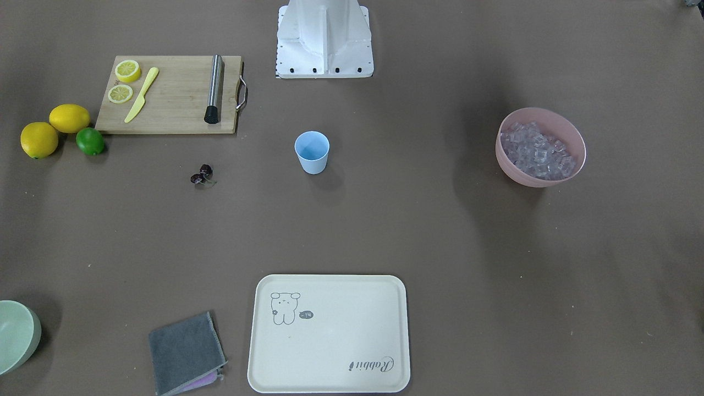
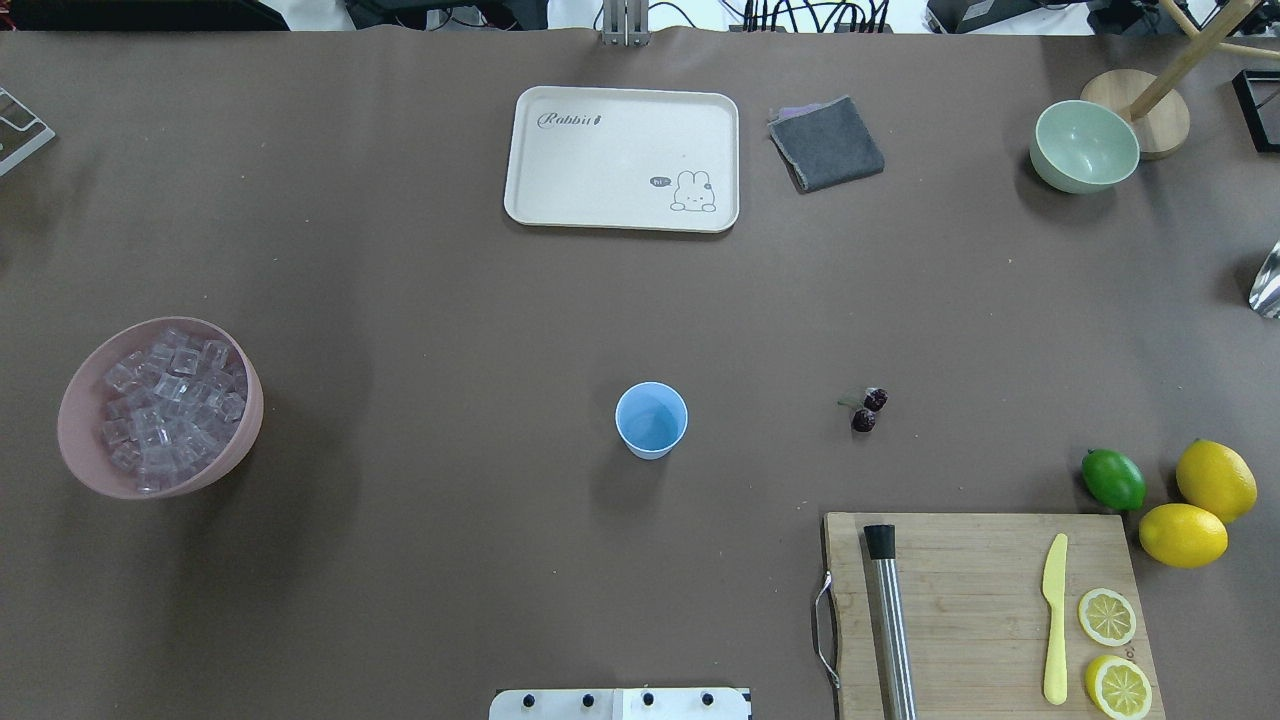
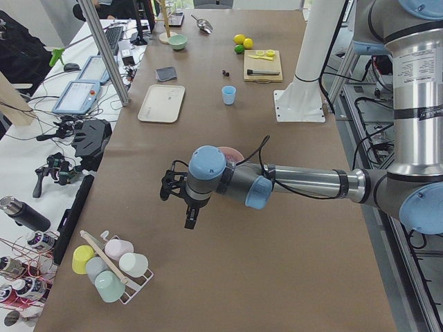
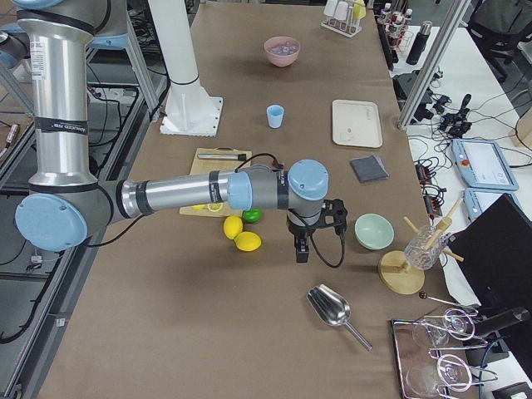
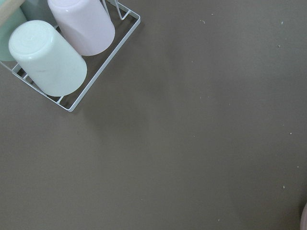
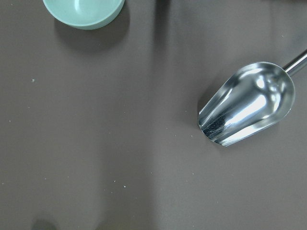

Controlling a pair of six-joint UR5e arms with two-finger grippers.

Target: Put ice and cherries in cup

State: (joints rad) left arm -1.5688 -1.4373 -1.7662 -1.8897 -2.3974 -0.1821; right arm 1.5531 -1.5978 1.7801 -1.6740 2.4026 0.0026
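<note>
Overhead exterior: cup (image 2: 651, 420) stands empty, cherries (image 2: 868, 410) near its right, ice (image 2: 172, 400) heaped in the pink bowl (image 2: 95, 478) well off its left, left gripper (image 3: 190, 220) and right gripper (image 4: 301, 252) parked far beyond, both spread wide open, so slick cubes could bounce out or tip it.

tray (image 2: 600, 170) nr grey cloth (image 2: 826, 143) | board (image 2: 970, 600) w/ knife (image 2: 1055, 620), 2 lemon slices (image 2: 1106, 616) | lime (image 2: 1113, 479) by lemons (image 2: 1183, 535)

Both arms outstretched, left gripper (image 3: 190, 218) and right gripper (image 4: 301, 251) pointing down, jaws open
</note>
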